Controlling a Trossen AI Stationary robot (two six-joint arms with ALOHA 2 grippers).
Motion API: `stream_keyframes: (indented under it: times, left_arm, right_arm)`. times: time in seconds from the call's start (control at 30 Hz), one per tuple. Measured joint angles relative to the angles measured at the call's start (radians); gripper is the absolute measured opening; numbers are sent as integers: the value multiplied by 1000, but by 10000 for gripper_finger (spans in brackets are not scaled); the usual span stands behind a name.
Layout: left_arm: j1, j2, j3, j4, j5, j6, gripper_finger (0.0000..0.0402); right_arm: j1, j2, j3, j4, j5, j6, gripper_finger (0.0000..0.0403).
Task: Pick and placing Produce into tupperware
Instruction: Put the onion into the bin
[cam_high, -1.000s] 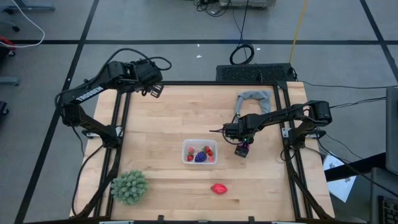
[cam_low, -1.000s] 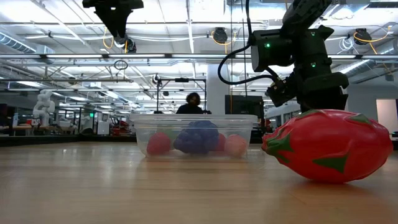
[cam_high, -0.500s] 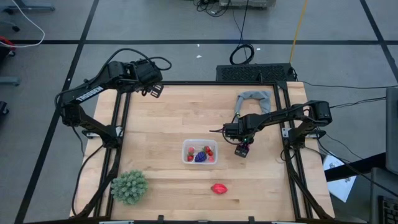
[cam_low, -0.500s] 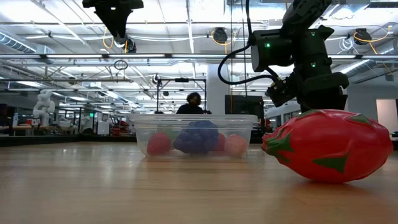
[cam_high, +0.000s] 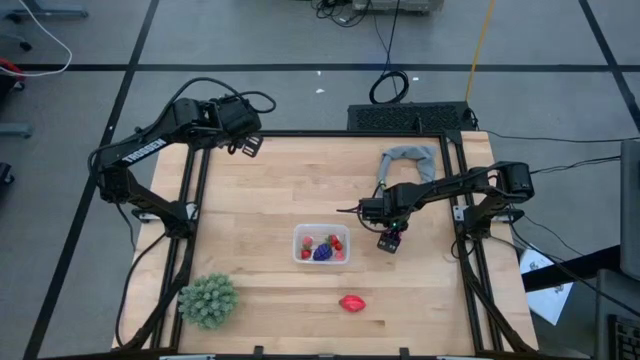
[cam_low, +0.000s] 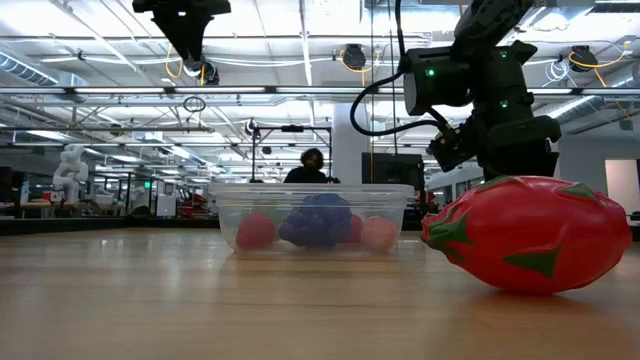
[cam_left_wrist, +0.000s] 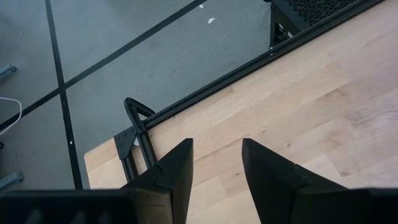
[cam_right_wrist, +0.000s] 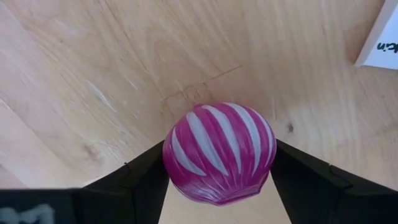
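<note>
Across the wooden table, the tupperware holds several berries and a purple piece, the right gripper pinches the magenta fruit just beside it, the red oval waits, and the left gripper hangs open over the far corner.

A large open robotics lab: ceiling light strips across the top, workbenches at left, a seated person mid-frame.

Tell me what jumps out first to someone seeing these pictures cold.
The right gripper has a magenta, white-striped toy fruit between its fingers, just right of the clear tupperware at mid-table. In the low view a big red oval fruit fills the foreground; from above it lies alone near the table's front edge. A green spiky ball sits at the front-left corner.
</note>
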Motion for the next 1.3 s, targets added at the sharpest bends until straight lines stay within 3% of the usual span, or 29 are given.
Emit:
stream_keyframes:
  times: [0.4, 0.83, 0.97, 1.2, 1.3]
  left_arm:
    - [0, 0, 0, 0, 0, -2, 143]
    - [0, 0, 0, 0, 0, -3, 143]
    - [0, 0, 0, 0, 0, -1, 143]
    - [0, 0, 0, 0, 0, -1, 143]
    - [0, 0, 0, 0, 0, 0, 143]
  right_arm:
    - [0, 1, 46, -21, -1, -37, 251]
    - [0, 1, 272, -104, -25, -23, 251]
    - [0, 1, 341, -10, -81, 39, 251]
    - [26, 1, 367, 368, -345, 54, 251]
    - [43, 1, 367, 443, -369, 54, 251]
